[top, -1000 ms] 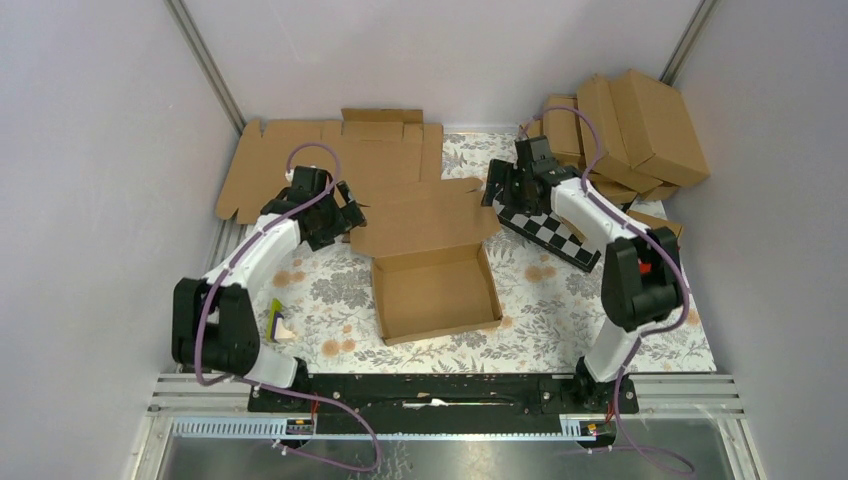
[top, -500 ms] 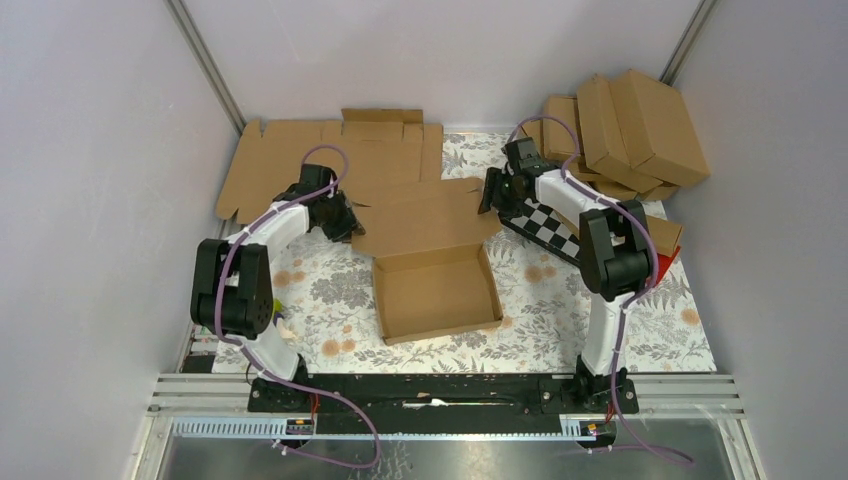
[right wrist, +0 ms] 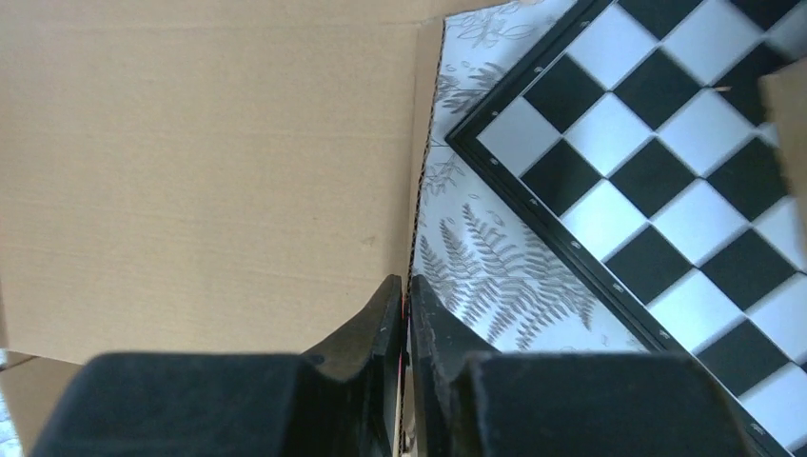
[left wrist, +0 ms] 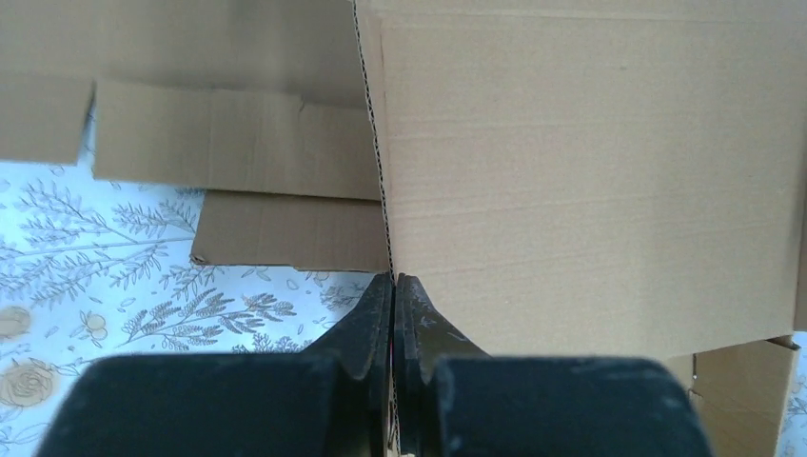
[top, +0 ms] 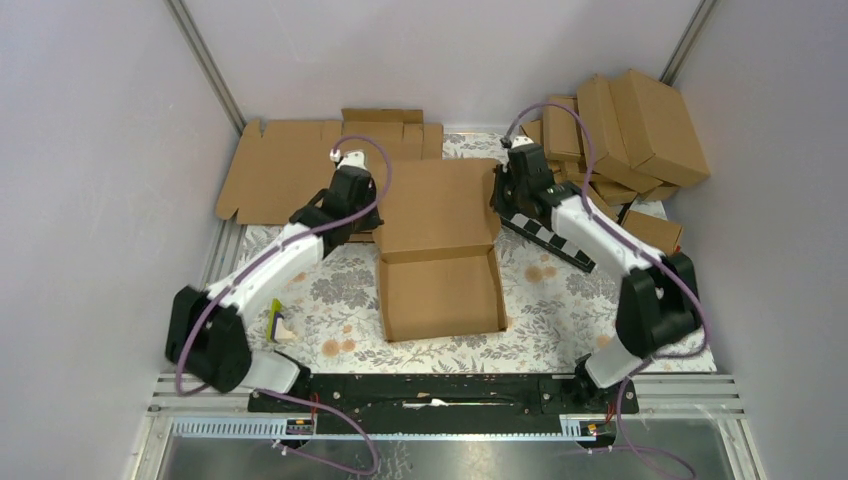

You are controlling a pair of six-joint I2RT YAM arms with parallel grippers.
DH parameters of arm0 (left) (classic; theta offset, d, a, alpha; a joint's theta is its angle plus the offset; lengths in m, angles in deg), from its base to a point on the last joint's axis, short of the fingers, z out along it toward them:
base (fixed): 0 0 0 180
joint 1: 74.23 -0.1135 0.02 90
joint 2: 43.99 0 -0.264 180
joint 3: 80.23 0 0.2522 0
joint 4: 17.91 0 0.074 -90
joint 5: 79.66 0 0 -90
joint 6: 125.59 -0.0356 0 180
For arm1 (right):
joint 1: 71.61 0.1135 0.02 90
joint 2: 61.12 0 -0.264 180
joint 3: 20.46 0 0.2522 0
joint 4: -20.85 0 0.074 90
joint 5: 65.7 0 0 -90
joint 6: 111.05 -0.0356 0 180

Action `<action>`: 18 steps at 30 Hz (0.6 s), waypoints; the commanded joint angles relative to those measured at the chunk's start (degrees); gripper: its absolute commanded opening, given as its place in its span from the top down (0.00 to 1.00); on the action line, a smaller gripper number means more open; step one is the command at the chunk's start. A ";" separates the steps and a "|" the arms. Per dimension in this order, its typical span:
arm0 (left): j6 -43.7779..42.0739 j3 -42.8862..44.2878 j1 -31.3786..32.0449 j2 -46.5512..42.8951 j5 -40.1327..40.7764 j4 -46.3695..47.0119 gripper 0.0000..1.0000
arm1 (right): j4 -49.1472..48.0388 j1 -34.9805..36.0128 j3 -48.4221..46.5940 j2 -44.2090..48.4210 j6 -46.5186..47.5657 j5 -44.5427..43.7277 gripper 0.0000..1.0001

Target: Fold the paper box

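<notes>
I have the plain brown corrugated cardboard paper box (top: 440, 295) in the middle of the floral-patterned counter (top: 330, 290), its open tray nearest me and its wide lid panel (top: 437, 205) raised at the far side. The lid's long axis runs left to right between my arms. The left end effector (top: 374, 212) is clenched on its left edge and the right end effector (top: 503, 195) on its right edge. The tray lies just near of both, so I judge the fold must swing nearward.
</notes>
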 commanded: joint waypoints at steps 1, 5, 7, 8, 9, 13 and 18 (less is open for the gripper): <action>-6.56 -8.06 8.69 -11.64 14.86 15.89 1.00 | -14.00 4.53 12.53 14.19 3.68 -12.27 0.86; -11.72 -20.90 13.91 -21.09 19.86 34.63 1.00 | -32.52 7.44 26.99 25.53 5.89 -14.89 0.71; -13.02 -27.45 14.67 -24.49 18.53 44.83 1.00 | -36.28 7.48 31.14 28.72 5.69 -14.25 0.42; -13.81 -30.19 14.84 -25.74 17.78 49.44 1.00 | -36.24 7.47 32.01 29.86 5.24 -14.72 0.31; -14.44 -32.21 15.04 -26.55 17.51 53.08 1.00 | -35.17 7.48 32.00 30.53 4.78 -15.27 0.24; -17.35 -35.46 15.27 -27.30 16.89 57.46 1.00 | -12.24 6.22 19.58 28.70 1.16 -16.80 0.15; -20.40 -37.73 15.90 -28.64 15.33 59.82 1.00 | 3.69 1.46 8.97 26.20 0.67 -11.49 0.09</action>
